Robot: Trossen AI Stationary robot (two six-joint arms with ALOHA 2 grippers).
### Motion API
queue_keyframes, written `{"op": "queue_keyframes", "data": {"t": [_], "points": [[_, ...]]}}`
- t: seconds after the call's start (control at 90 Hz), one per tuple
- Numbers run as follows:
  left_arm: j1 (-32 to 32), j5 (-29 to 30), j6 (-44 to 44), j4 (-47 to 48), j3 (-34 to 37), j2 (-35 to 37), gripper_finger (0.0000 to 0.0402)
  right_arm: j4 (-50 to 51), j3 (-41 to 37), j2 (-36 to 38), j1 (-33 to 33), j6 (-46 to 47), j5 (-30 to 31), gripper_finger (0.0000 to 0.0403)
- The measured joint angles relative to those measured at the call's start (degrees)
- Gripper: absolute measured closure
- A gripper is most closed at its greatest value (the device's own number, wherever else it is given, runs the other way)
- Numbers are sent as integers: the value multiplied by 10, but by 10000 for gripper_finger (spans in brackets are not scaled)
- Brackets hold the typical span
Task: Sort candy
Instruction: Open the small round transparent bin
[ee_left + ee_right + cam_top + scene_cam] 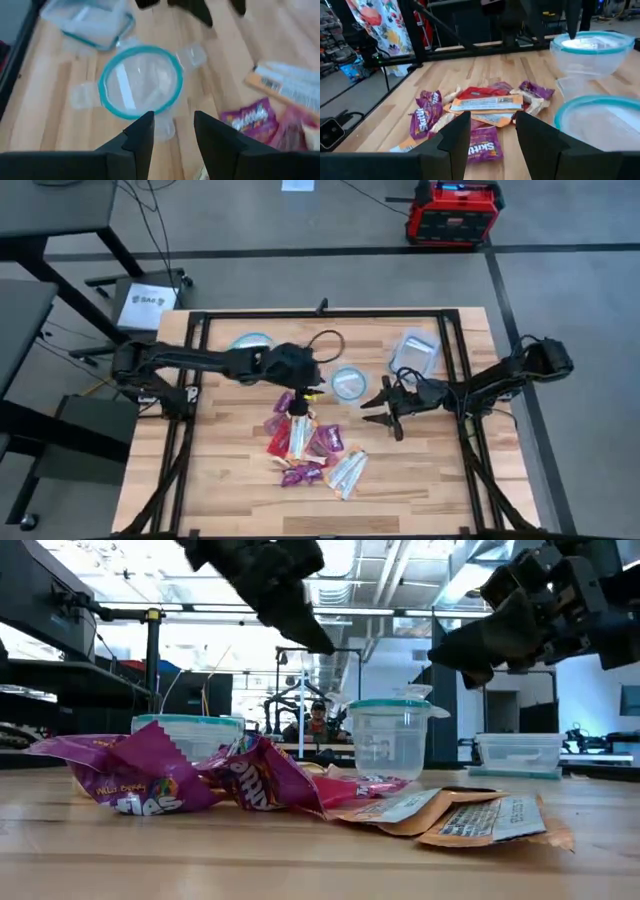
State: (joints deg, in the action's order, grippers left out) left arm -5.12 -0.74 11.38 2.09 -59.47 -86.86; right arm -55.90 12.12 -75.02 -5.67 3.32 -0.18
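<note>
Left end effector (pixel 303 394), fingers parted and empty, hovering beside candy (pixel 312 445) heaped mid-worktop; right end effector (pixel 385 408) likewise parted nearby. Best lowered squarely over one packet, clear of neighbours.

Candy (pixel 311 448): magenta-purple packets with white lettering, red packet, orange-edged bar wrappers with white panel, pale silvery-white wrappers. Round container (pixel 349 383): clear, teal-blue rim. Second round container (pixel 251 342), rectangular container (pixel 414 353): same clear body, blue-green rim. Table (pixel 420 480): light wood, plank stripes, black frame. Both arms dark. Red-black box (pixel 453 213) on grey floor.
</note>
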Motion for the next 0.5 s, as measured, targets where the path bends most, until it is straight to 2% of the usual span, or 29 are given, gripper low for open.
{"op": "queue_keyframes", "data": {"t": [0.133, 0.3, 0.4, 0.5], "points": [[-1, 2, -27, 6, 18, 4, 274, 22, 12, 0, -3, -146, 21, 259], [-1, 1, -18, 14, 18, -5, 274, 148, 64, -3, -49, -336, 138, 259], [-1, 2, -12, 7, 18, -3, 274, 219, 94, -20, -68, -386, 183, 259], [-2, 1, -12, 9, 18, -4, 274, 224, 111, -42, -82, -413, 236, 260]]}}
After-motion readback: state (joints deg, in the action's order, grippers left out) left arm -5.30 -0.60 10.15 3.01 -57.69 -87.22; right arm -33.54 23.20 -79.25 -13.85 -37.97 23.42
